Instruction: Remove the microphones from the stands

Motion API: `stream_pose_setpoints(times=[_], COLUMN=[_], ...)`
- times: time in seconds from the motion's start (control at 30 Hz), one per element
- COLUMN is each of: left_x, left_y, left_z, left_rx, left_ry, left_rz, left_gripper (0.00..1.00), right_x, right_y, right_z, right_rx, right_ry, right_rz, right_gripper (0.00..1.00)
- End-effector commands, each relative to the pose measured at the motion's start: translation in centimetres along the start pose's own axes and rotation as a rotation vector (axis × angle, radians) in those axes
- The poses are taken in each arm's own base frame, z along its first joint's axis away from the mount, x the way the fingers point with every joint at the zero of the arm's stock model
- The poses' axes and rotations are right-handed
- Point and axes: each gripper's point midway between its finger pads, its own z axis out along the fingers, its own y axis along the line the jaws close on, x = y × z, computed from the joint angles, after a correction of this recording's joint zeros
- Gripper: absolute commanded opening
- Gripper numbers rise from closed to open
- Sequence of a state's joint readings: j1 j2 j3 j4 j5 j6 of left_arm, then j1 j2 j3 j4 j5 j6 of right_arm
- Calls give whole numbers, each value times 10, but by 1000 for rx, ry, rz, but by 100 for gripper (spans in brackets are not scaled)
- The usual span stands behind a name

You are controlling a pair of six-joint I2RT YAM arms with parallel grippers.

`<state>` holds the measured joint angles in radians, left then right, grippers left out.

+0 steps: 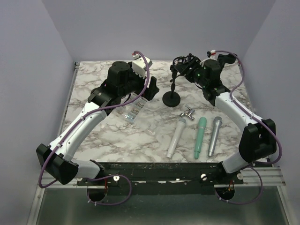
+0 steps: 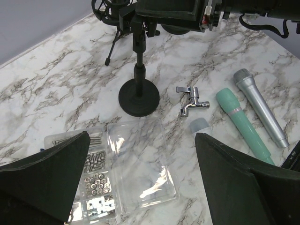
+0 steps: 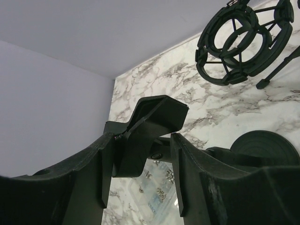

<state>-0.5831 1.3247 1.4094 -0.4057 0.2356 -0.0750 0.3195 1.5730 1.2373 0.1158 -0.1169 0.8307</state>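
on top of the stand (image 2: 138, 93), the right claw (image 3: 142, 143) sits around the clip (image 3: 157, 112), grip unclear; the left claw (image 2: 141, 136) stands open.

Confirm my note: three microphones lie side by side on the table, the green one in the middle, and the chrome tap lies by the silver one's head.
Wrong about the tap. The chrome tap lies by the head of the white microphone, not of the silver microphone, as the top external view shows. The green microphone is indeed in the middle.
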Motion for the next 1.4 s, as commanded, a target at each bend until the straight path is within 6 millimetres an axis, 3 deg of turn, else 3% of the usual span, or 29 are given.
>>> stream_pose_setpoints(times=[0.0, 0.23, 0.43, 0.6, 0.73, 0.83, 1.1, 1.23, 1.37], left_x=[-2, -1, 0, 0, 0, -1, -1, 2, 6], left_y=[-2, -2, -2, -3, -3, -4, -3, -2, 0], left_z=[-2, -2, -1, -1, -1, -1, -1, 2, 5], left_rx=[3, 4, 7, 8, 10, 12, 12, 8, 3], left_ry=[-6, -5, -3, -2, -3, -3, -3, 6, 17], left_rz=[2, 0, 0, -2, -3, -3, -1, -3, -2], left_gripper=[99, 99, 99, 99, 98, 98, 99, 99, 99], right_x=[84, 132, 143, 137, 124, 113, 46, 16, 8], right_y=[-92, -142, -155, -151, -137, -128, -72, -48, -39], right_z=[-9, -18, -15, -13, -8, -10, -15, -35, -65], right_rx=[246, 347, 359, 353, 322, 322, 255, 242, 225], right_ry=[214, 323, 343, 336, 308, 309, 188, 126, 90], right_rz=[-2, 5, -7, -25, -46, -70, -192, -252, -284], right_gripper=[54, 54, 54, 55, 57, 65, 90, 95, 97])
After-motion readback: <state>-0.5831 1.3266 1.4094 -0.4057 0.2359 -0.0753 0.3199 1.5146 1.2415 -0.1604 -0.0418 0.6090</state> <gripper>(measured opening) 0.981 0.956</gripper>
